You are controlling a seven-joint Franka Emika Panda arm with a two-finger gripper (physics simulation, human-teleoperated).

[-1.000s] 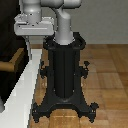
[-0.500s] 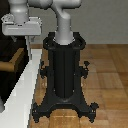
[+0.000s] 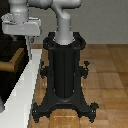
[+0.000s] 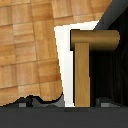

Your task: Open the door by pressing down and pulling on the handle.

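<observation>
Sliding further toward the exterior view's left, the gripper (image 3: 26, 44) is now sitting about as high as it was half a second ago and is hanging over the white frame (image 3: 22, 95), closer to the handle (image 3: 13, 61) than before. Nothing else is changing: the black pedestal (image 3: 64, 75) is keeping its spot on the wooden floor (image 3: 107, 75).

Taking the pedestal as our landmark and working across: furthest to its left in the exterior view, the door (image 3: 9, 55) is showing as a dark panel running out of the picture. Next, the handle is poking out from that panel, brown and short, just beside the frame's inner edge. The frame is then running as a white strip touching the pedestal's left feet. The gripper is hovering above that strip, near the handle but apart from it. Its fingers are apart, though only one thin finger is showing in this view.

From the wrist view, the handle (image 4: 85, 65) is filling the middle, its L-shape crossing the frame (image 4: 62, 60) with the door (image 4: 112, 75) dark beside it.

Right of the pedestal, floor is lying open and wide.
</observation>
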